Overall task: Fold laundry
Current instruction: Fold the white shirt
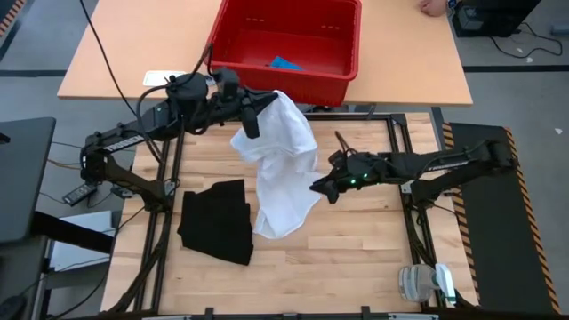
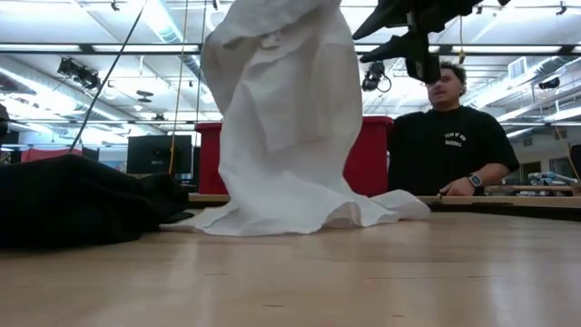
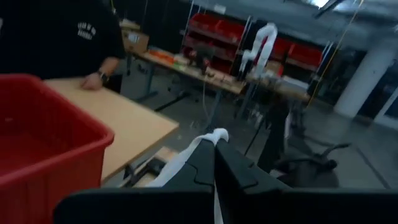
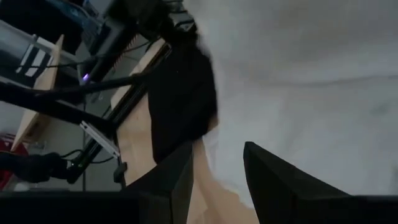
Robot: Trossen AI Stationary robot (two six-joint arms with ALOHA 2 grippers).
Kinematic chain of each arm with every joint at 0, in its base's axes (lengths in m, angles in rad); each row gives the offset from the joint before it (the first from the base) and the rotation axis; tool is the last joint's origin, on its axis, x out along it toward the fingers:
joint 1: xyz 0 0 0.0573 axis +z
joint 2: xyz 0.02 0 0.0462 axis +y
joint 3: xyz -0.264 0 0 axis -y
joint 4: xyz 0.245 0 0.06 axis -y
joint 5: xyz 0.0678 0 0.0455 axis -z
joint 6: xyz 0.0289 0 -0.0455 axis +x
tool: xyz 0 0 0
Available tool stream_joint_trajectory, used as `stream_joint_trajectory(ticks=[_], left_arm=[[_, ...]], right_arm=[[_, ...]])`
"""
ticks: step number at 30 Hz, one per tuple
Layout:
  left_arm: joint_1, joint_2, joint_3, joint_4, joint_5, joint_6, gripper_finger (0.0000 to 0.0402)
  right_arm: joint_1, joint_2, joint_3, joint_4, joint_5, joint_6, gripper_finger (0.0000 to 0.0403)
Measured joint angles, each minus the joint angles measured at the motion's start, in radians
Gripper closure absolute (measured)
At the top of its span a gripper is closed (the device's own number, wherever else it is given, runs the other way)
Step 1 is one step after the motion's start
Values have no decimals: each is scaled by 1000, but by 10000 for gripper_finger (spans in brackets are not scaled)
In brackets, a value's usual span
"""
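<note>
The large white T-shirt [image 1: 283,169] hangs from my left gripper [image 1: 258,114], which is shut on its top, high over the table's far half. The shirt's lower end [image 2: 300,213] lies spread on the table. My right gripper [image 1: 318,188] is open, above the table and just right of the hanging shirt, fingers pointing at it without touching; it also shows in the low view [image 2: 392,34]. The black garment [image 1: 218,222] lies crumpled flat on the table's left part. A small bright blue piece [image 1: 286,64] lies inside the red basket. My left gripper pinches a bunched bit of the white T-shirt's top [image 3: 214,134] between its two shut fingers, and a tuft of cloth sticks out past the fingertips. The fingers come from the table's left side. The shirt hangs slack below them, with its lower end on the table.
The red plastic basket [image 1: 342,80] stands on the far table behind the work frame. A person [image 2: 454,136] sits beyond it, a hand on that table. A small grey-white device [image 1: 425,283] lies at the near right corner. Bare wood [image 1: 356,258] shows near and right of the shirt.
</note>
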Motion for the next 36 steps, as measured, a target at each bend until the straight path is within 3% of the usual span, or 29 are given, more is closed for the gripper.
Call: stream_joint_trajectory(ticks=[6,14,20,25,27,31,36], left_arm=[[-5,13,0,-99,-1,10,398],[-4,68,-1,-243,0,-76,397],[-17,57,-2,-252,-2,-94,397],[-51,33,0,-228,-138,-99,397],[-62,36,1,-231,-149,-89,393],[-77,51,0,-249,-148,-88,365],[-76,49,0,-313,-151,-108,302]], right_arm=[[44,73,0,-16,7,10,254],[54,116,0,-195,63,94,257],[53,44,-1,-279,87,92,257],[31,-52,-1,-280,110,69,257],[22,-80,-1,-280,128,55,257],[10,-100,-1,-287,136,24,257],[4,-89,-1,-336,116,0,257]])
